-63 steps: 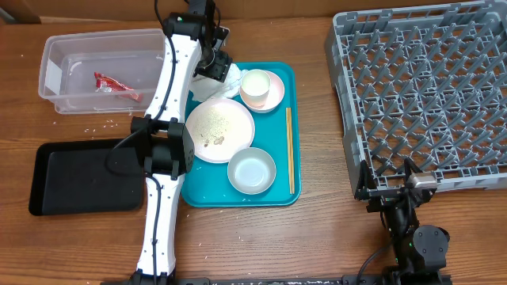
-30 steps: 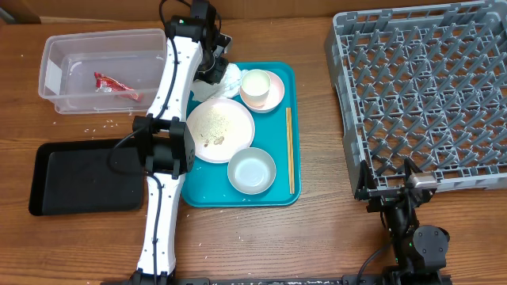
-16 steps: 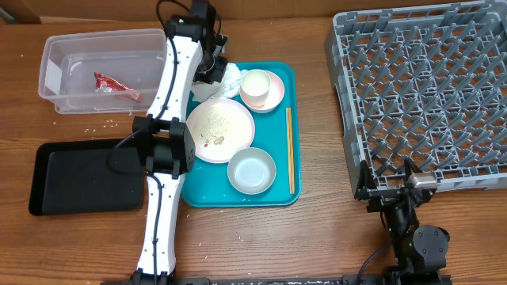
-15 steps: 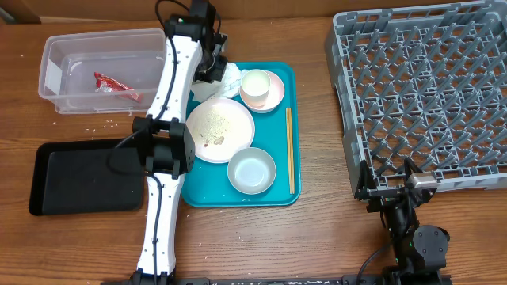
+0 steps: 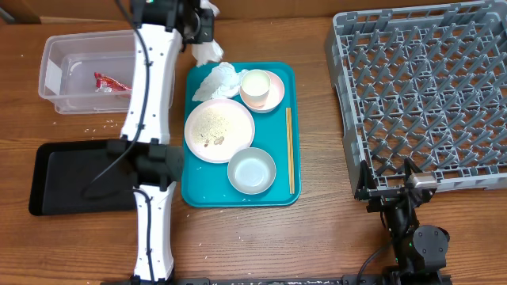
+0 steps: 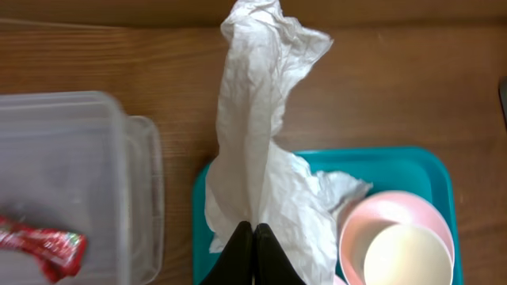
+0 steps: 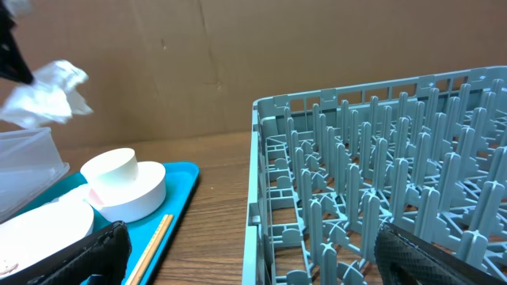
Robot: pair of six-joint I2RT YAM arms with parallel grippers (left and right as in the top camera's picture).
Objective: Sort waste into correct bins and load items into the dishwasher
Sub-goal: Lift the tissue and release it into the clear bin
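My left gripper (image 6: 253, 229) is shut on the crumpled white napkin (image 6: 257, 119) and holds it up in the air over the teal tray's far-left corner, beside the clear tub (image 5: 63, 59). From overhead, the napkin (image 5: 208, 53) dangles below the left gripper (image 5: 202, 36). The red sachet (image 5: 111, 84) lies in the tub. On the tray sit the pink plate (image 5: 219, 131) with rice, the bowl (image 5: 252, 170), the cup (image 5: 256, 85) on its saucer (image 5: 276, 95), and the chopsticks (image 5: 289, 150). My right gripper (image 7: 261, 261) stands open at the grey dish rack's (image 5: 428, 95) near edge.
The black tray (image 5: 79, 178) lies left of the teal tray (image 5: 198, 194), its right edge under the left arm's elbow. Loose rice grains (image 5: 99, 127) are scattered on the wood between tub and black tray. A cardboard wall runs along the table's far edge.
The left gripper shut on the napkin at the tray's far-left corner, then rose and swung back-left, pulling the napkin up off the tray. The right arm has not moved.
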